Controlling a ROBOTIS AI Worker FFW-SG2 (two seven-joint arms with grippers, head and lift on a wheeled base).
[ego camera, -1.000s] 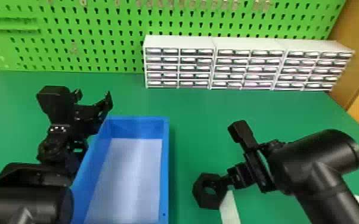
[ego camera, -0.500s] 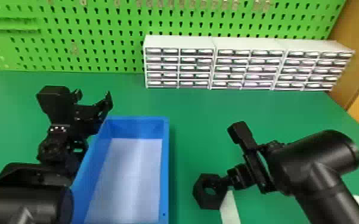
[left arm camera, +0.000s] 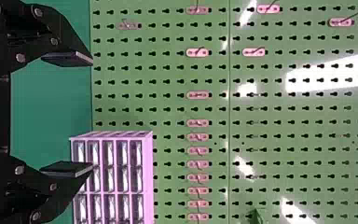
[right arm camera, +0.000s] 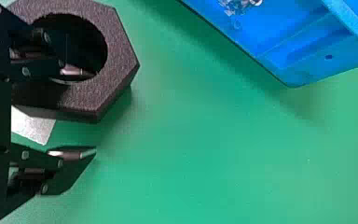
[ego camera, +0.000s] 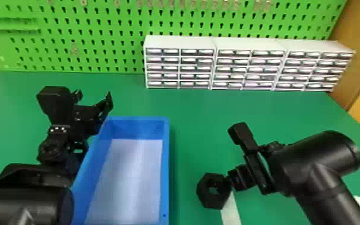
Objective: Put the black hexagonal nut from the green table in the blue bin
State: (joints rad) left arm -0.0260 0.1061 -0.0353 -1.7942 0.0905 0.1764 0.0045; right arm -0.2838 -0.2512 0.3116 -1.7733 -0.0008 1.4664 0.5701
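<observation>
My right gripper (ego camera: 232,181) is beside the black hexagonal nut (ego camera: 207,200), which is to the right of the blue bin (ego camera: 166,167). In the right wrist view my right gripper (right arm camera: 95,112) is open: one finger lies over or in the hole of the nut (right arm camera: 120,60), the other stands off past its outer edge. Whether the first finger touches the nut, I cannot tell. Over the bin's far left corner my left gripper (ego camera: 94,97) is parked, and in the left wrist view the left gripper (left arm camera: 92,114) has its fingers wide apart with nothing between them.
White drawer cabinets (ego camera: 215,62) line the back of the green table (ego camera: 200,119), against a green pegboard (ego camera: 104,39). A white strip (ego camera: 231,209) lies by the nut. The blue bin's corner (right arm camera: 303,70) shows in the right wrist view.
</observation>
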